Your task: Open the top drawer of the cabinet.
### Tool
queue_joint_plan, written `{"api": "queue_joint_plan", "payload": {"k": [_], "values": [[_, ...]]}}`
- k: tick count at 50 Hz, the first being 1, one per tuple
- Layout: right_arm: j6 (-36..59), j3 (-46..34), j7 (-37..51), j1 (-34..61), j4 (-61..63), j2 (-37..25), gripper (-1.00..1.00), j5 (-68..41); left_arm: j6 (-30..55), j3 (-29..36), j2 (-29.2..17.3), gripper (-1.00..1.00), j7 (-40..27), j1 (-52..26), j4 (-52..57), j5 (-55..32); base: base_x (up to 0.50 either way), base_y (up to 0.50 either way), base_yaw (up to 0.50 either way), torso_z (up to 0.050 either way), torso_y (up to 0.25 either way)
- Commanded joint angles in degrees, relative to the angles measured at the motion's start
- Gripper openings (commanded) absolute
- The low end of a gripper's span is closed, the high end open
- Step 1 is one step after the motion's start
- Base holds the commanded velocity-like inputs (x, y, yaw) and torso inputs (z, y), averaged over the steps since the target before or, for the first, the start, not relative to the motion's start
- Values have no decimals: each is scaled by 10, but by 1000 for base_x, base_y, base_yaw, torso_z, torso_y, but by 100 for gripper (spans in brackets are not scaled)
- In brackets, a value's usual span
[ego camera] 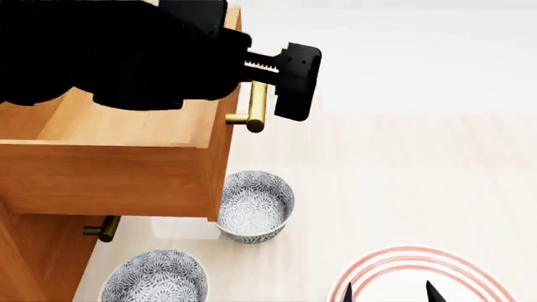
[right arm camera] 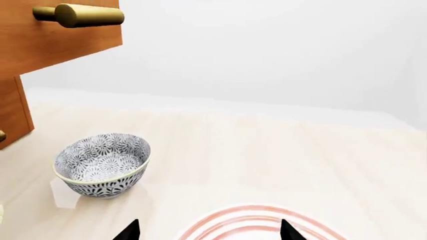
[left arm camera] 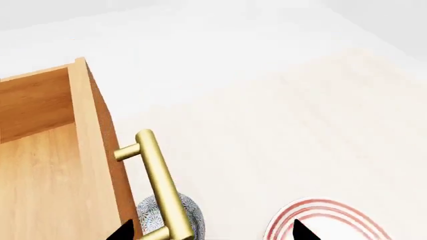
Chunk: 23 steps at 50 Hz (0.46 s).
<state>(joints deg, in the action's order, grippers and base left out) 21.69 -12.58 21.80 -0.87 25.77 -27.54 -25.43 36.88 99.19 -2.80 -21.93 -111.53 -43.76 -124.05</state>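
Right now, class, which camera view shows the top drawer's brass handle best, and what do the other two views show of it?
The left wrist view: the brass handle shows nearly full length with a mounting post. In the head view the left gripper hides much of it. The right wrist view shows it end-on.

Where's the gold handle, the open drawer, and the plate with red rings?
gold handle (left arm camera: 159, 180): left wrist view, middle of bar.
top drawer (ego camera: 117, 170): head view, wooden side.
red-ringed plate (right arm camera: 233, 216): right wrist view, rim.
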Motion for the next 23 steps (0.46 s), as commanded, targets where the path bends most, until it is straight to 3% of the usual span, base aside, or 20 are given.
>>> {"api": "queue_joint_plan", "payload": {"k": [1,16,23], "values": [[13,-1,11,-4,30,-8,100,-1,-8,-74,28,100,44,-81,-8,-47,0,0,0,0,0],[29,-13,31,-15,67,-11,100,9,6,-68,28,100,71,-98,-56,-47,0,0,0,0,0],[37,-8,44,-20,77,-15,100,12,-27,-89,-93,100,32,-124,99,-24,0,0,0,0,0]]}}
